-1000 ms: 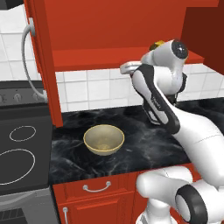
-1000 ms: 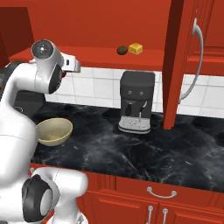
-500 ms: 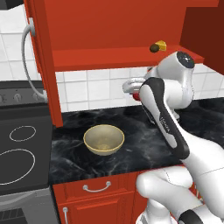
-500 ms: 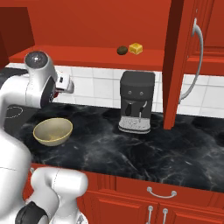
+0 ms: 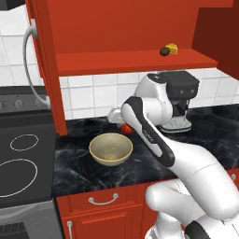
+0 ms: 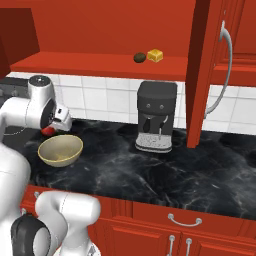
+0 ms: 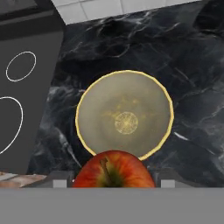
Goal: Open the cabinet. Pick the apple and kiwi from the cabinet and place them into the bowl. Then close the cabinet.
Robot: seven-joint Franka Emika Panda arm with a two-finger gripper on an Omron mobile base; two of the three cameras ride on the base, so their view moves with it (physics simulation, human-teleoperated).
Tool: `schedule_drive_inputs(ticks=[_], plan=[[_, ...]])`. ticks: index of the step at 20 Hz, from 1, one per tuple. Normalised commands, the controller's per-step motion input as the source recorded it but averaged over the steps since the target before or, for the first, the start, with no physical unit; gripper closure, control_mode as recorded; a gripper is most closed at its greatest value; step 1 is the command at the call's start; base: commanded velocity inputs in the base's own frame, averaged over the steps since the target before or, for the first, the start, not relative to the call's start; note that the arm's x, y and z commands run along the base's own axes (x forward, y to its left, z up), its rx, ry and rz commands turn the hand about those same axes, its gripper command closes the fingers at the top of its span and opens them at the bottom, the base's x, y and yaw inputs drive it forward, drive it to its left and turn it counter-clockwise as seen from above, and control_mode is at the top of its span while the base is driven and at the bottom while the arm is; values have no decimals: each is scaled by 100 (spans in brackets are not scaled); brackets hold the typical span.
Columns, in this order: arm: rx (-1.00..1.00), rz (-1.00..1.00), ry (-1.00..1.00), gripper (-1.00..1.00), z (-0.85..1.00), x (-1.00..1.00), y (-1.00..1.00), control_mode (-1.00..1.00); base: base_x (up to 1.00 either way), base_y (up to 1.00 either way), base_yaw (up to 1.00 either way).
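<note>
Down from shelf height the arm has swung in the last second, so the pincer (image 5: pixel 122 122) now hangs low over the black marbled bench (image 5: pixel 205 126), above the near rim of the shallow tan-yellow speckled bowl (image 5: pixel 110 149). It is closed partway on the small round red apple (image 7: pixel 113 169), which sits between the tips and is not yet released.

As for progress, the red upper wall cabinet (image 5: pixel 140 60) stands with both panelled doors swung wide, so the opening step is done. The apple is out of it and nearly delivered, by my judgement needing only a short move forward over the bowl and a release. The small dark brown-green kiwi (image 6: pixel 139 58) lies on the cabinet shelf, just beside the yellow cheese wedge (image 6: pixel 155 55), so it is left to fetch, and after that the doors must be shut.

From the hand view the bowl's inside is plainly bare, and the apple hangs at its near rim rather than over the middle. The two base views show only a sliver of red at the pincer, but they give what the hand camera cannot: the open doors, the kiwi on the shelf, and the black coffee machine (image 6: pixel 156 116) standing well to the side of the bowl.
</note>
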Motion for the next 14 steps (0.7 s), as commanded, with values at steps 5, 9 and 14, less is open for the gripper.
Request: schedule_drive_inputs(ticks=[5, 9, 14], plan=[[1, 0, 16, 100, -82, 44, 25, -100, 0, 0, 0], [0, 0, 1, 100, -28, 60, 0, -100, 0, 0, 0], [-1, -1, 0, 100, -21, 76, 4, -100, 0, 0, 0]])
